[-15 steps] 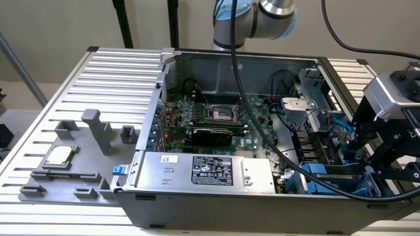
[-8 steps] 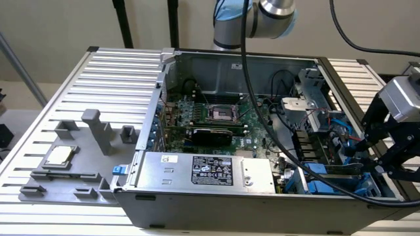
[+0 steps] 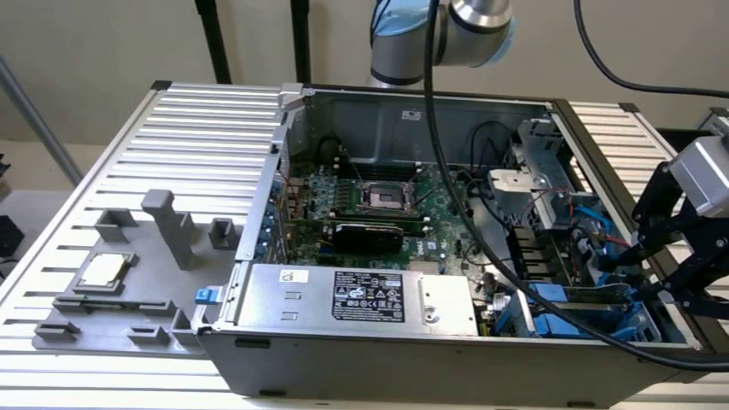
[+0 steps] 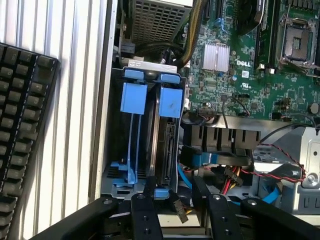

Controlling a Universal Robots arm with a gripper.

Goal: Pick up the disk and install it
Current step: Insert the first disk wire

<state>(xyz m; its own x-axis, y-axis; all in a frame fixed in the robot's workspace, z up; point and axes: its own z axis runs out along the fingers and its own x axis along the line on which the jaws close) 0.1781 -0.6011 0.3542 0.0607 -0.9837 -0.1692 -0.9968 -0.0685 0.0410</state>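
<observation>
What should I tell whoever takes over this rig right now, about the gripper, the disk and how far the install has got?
Gripper: open, its fingers on either side of the disk's near end, not clamped on it.
Disk: standing on edge in the drive bay of the computer case, beside a blue carrier.
Done: the disk is in the bay.
Left: whether the disk is fully seated cannot be told. The gripper is not yet clear of the case.
</observation>
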